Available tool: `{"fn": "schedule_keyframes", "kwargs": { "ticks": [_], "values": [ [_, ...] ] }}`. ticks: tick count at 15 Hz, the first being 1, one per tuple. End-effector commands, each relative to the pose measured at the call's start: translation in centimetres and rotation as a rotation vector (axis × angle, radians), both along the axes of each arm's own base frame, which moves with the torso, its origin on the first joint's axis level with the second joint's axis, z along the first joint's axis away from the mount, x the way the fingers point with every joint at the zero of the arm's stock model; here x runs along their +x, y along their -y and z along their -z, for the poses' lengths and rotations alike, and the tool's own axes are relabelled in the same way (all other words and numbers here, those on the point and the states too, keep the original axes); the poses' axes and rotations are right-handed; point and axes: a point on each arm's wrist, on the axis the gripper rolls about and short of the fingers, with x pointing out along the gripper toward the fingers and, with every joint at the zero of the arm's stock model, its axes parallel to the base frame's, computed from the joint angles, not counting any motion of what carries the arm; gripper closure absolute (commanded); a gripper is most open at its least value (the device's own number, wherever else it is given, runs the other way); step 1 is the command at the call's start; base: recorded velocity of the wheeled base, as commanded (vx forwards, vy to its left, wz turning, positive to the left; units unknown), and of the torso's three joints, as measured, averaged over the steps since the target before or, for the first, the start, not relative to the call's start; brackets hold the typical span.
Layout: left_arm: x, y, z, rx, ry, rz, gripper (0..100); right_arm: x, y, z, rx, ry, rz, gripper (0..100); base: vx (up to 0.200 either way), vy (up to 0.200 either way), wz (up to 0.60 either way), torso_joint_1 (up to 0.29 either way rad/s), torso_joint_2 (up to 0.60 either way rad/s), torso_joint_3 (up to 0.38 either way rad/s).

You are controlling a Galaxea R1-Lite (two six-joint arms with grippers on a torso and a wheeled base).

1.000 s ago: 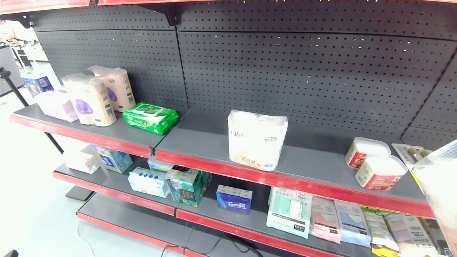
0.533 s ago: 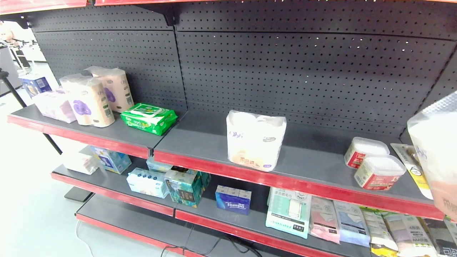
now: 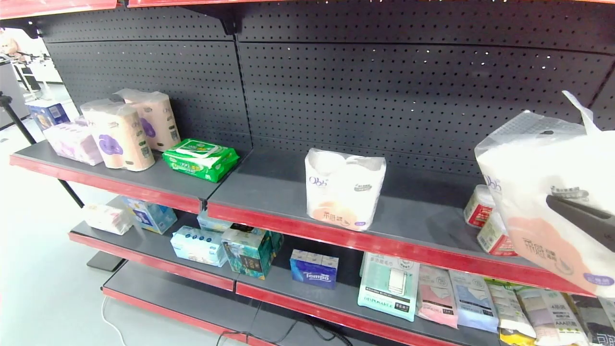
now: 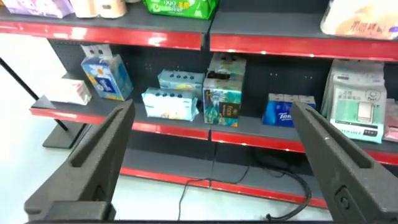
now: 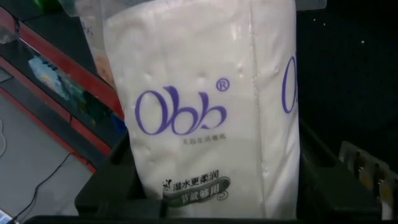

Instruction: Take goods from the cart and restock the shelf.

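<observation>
Tissue pack [image 3: 543,192] is hanging in the air off the right end of the shelf [image 3: 269,187], in front of two red-labelled tubs [image 3: 480,211] and partly covering them. Right gripper [image 5: 214,186] is clamping it from both sides. A matching pack [image 3: 345,187] is standing mid-shelf, well apart. Left gripper [image 4: 211,143] is sitting wide open and empty, facing the lower shelf [image 4: 255,138].
</observation>
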Motion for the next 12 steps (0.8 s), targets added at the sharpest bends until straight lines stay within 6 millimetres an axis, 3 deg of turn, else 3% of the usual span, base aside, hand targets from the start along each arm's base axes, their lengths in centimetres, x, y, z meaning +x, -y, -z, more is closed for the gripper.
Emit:
{"fn": "schedule_keyframes", "kwargs": {
  "ticks": [1, 5, 12],
  "values": [
    [-0.1, 0.0, 0.6, -0.003, 0.006, -0.010, 0, 0.4, -0.1, 0.2, -0.003, -0.016, -0.003, 100, 0.000, 0.000, 0.00, 0.000, 0.00, 0.000],
    [0.4, -0.2, 2.0, 0.029, -0.052, -0.206, 0, 0.4, 0.0, 0.1, 0.008, -0.018, 0.004, 100, 0.000, 0.000, 0.00, 0.000, 0.00, 0.000],
    [0.3, -0.8, 1.4, 0.035, -0.038, -0.526, 0, 1.2, -0.2, 0.2, 0.010, -0.039, 0.008, 100, 0.000, 0.000, 0.00, 0.000, 0.00, 0.000]
  ]
}}
